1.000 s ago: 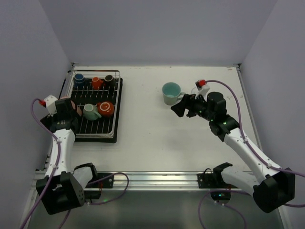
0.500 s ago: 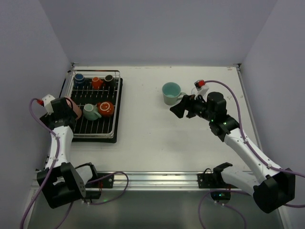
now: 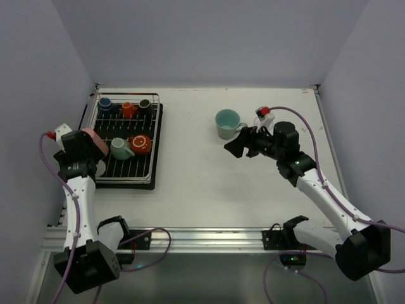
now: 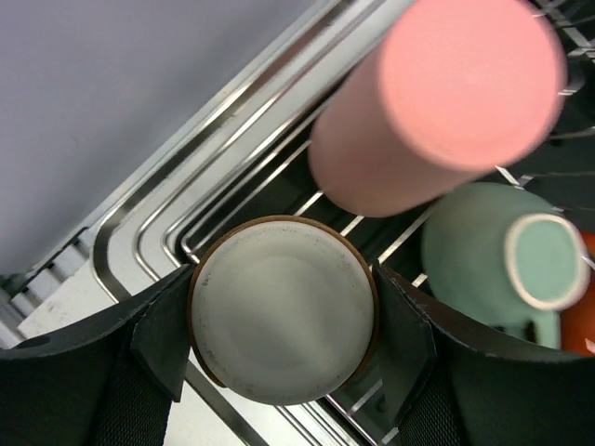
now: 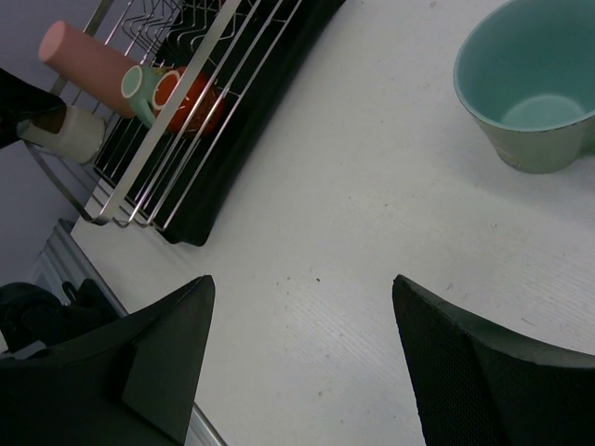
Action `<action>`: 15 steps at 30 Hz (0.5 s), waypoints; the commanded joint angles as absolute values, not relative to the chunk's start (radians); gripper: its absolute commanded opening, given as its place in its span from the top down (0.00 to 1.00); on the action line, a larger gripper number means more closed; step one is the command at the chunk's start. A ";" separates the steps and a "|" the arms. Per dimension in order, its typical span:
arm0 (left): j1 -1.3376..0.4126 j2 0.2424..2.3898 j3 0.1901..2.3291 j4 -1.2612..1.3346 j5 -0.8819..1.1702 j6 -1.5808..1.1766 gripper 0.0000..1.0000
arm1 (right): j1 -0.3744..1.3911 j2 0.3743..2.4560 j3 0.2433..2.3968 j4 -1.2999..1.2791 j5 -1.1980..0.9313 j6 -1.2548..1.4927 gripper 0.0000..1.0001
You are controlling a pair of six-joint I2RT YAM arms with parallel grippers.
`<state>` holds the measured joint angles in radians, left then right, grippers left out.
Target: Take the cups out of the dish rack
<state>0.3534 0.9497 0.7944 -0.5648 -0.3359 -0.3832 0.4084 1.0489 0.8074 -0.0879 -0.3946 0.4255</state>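
White table (image 3: 202, 177), lilac walls (image 3: 209, 44): left jaws clasp a brown-rimmed cup (image 4: 282, 309), right jaws wide.

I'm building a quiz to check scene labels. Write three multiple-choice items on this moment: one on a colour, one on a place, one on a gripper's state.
1. What colour is the tumbler in the dish rack? A blue; B salmon pink; C black.
2. Where does the mouth-up teal mug stand? A in the rack; B on the table; C in a gripper.
3. How is the right gripper? A open, empty; B shut on a mug; C shut on a tumbler.
Answers: B, pink in the left wrist view; B, bare tabletop surrounds it; A, fingers spread with nothing between.
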 commanded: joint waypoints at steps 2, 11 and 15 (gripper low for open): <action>0.359 0.864 0.897 -0.658 -0.154 -0.390 0.59 | 0.410 1.054 0.828 -0.041 -0.451 0.426 0.20; 0.285 0.770 1.008 -0.730 0.265 -0.428 0.63 | 0.425 0.983 0.792 0.052 -0.482 0.511 0.21; 0.244 0.723 0.901 -0.550 0.661 -0.546 0.63 | 0.425 0.928 0.715 0.170 -0.517 0.612 0.21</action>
<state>0.2710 0.7444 0.9596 -0.6365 0.2371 -0.4423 0.4198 0.9749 0.7567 0.0296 -0.4706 0.5217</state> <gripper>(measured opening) 0.748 0.796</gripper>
